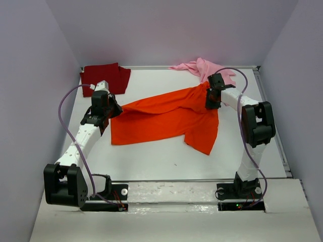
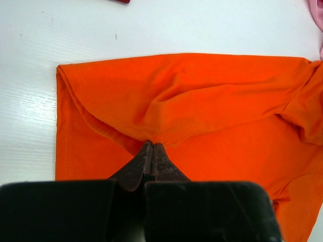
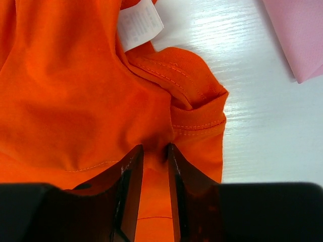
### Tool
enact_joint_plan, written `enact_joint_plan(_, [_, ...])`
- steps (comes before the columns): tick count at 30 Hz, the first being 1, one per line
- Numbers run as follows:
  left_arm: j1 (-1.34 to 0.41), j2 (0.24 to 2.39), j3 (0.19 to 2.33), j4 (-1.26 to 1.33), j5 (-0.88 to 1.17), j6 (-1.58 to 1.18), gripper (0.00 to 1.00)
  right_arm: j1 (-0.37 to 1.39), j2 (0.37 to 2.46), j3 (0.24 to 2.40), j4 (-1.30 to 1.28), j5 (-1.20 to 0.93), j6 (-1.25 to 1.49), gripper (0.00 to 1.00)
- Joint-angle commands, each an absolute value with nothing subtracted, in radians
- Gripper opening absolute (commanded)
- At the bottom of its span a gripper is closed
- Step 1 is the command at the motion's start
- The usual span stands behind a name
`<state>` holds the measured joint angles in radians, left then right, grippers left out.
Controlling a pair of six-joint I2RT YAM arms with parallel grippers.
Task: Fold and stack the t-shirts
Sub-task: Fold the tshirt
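I saw the white table (image 1: pixel 166 161) filling most of the top view. The orange tee (image 1: pixel 166 118) lay spread across mid-frame, stretched btwn both arms, its lower right part drooping toward the bottom of the frame. The red tee (image 1: pixel 107 76) sat folded in the upper left corner of the table, apart from the orange one. The pink tee (image 1: pixel 202 67) lay crumpled at the upper edge, right of center, just beside the orange tee's top corner.

L gripper (image 2: pixel 153 145) was at the orange tee's left end, jaws pressed together w/ a pinch of cloth caught at the tips. R gripper (image 3: pixel 155 148) was at the tee's upper right end, jaws partway apart w/ a bunch of orange cloth btwn them; I couldn't tell whether they pressed on it. A white label (image 3: pixel 139 22) showed at the top of the right wrist view.
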<state>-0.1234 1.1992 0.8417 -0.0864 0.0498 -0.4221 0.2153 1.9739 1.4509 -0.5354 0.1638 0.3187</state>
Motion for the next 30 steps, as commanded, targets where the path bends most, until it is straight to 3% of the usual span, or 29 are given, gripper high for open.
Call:
enact_joint_plan(1, [-0.127,1.166,0.838,-0.058,0.046,-0.403,0.0,0.209,1.973,1.491,-0.534,0.149,0.308,0.32])
enact_joint_plan(7, [-0.127,1.166,0.838,-0.058,0.046,-0.403,0.0,0.209,1.96,1.488,-0.532,0.147,0.31,0.22])
enact_joint_plan(11, [-0.127,1.167,0.838,-0.057,0.046,-0.403,0.0,0.209,1.951,1.489,-0.534,0.15,0.307,0.09])
enact_joint_plan(15, [-0.127,1.166,0.838,-0.058,0.048,-0.402,0.0,0.209,1.948,1.488,-0.534,0.147,0.304,0.21])
enact_joint_plan(20, [-0.127,1.164,0.838,-0.057,0.046,-0.403,0.0,0.209,1.942,1.488,-0.537,0.144,0.301,0.29])
enact_joint_plan(30, [-0.127,1.167,0.839,-0.055,0.052,-0.405,0.0,0.209,1.925,1.491,-0.538,0.149,0.307,0.3])
